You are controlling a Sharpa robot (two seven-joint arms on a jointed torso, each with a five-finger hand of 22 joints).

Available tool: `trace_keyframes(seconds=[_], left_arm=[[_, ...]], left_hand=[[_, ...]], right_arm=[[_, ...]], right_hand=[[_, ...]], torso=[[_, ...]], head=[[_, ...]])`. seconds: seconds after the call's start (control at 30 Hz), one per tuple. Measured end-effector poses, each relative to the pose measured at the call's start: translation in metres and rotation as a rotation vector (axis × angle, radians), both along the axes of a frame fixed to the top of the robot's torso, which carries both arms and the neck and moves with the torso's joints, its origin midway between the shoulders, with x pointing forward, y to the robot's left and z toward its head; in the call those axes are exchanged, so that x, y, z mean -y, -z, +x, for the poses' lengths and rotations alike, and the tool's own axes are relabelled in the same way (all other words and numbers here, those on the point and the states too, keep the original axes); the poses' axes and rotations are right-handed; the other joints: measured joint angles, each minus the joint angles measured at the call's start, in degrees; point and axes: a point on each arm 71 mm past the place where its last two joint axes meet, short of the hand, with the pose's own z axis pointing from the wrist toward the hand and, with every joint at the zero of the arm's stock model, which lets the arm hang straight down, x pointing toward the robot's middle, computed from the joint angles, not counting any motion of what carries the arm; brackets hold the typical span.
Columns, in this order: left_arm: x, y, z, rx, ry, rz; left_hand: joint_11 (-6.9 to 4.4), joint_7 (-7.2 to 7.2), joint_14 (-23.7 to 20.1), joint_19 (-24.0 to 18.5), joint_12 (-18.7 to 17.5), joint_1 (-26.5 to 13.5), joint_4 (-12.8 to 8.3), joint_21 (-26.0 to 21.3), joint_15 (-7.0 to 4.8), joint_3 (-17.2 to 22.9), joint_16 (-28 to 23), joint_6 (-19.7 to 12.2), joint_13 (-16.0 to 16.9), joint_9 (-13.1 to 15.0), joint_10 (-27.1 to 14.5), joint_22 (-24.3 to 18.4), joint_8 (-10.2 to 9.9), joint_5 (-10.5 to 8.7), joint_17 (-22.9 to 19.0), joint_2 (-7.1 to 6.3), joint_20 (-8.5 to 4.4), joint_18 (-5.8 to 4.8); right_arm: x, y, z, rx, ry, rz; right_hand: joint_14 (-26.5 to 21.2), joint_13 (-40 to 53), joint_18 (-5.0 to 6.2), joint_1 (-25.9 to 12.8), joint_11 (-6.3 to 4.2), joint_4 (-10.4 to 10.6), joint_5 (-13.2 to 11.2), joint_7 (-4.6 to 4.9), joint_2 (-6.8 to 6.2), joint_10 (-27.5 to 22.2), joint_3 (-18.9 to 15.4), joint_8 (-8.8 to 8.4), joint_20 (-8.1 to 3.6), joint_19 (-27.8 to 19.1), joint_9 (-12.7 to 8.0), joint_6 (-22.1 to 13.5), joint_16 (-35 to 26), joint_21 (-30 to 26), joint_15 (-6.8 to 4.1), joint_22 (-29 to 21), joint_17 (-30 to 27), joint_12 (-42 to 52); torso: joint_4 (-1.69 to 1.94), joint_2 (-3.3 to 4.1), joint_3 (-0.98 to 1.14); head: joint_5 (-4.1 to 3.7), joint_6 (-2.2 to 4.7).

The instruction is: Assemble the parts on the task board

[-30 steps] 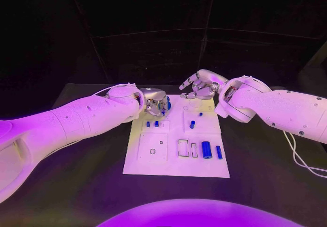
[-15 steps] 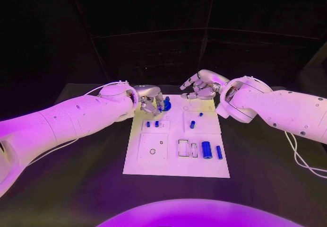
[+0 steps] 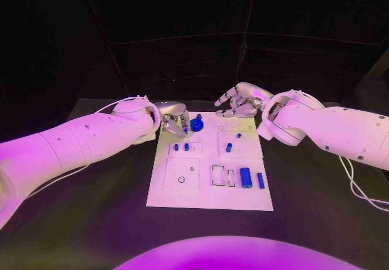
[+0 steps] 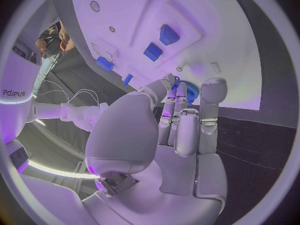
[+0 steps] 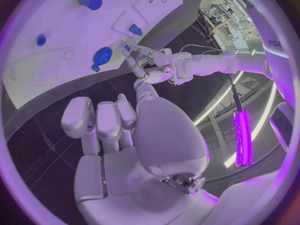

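The left hand (image 3: 174, 119) has moved slightly left, uncovering the blue gear (image 3: 196, 125) it partly hid a second ago.

The white task board (image 3: 203, 197) lies mid-table. The left hand's fingertips hold a small blue part, clear of the gear. The right hand (image 3: 239, 101) hovers over the far edge, fingers curled in, holding nothing. Small blue parts (image 3: 245, 178) lie across the board.

Parts (image 3: 245, 178) on task board (image 3: 207, 199) (mid-table (image 3: 97, 225)).

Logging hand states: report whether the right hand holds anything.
Empty: the right hand hovers beyond the task board, fingers loosely curled on nothing.
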Motion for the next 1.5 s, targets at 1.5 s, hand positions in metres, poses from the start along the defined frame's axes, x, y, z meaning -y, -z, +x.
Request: trace_keyframes(seconds=[1.5], left_arm=[[-0.001,0.011,0.000,-0.053,-0.025,0.045]], left_hand=[[0.01,-0.01,0.00,0.00,-1.24,-0.23,-0.17,-0.15,0.00,0.16,0.00,-0.02,-0.05,-0.16,-0.02,-0.17,-0.91,0.01,-0.26,-0.24,0.00,0.00]], right_arm=[[0.000,0.000,0.000,-0.001,-0.001,0.000]], right_hand=[[0.00,0.11,0.00,0.00,0.00,0.00,0.00,0.00,0.00,0.00,0.00,0.00,0.00,0.00,0.00,0.00,0.00,0.00,0.00,0.00,-0.02,0.00]], torso=[[-0.02,0.02,-0.03]], head=[[0.07,-0.30]])
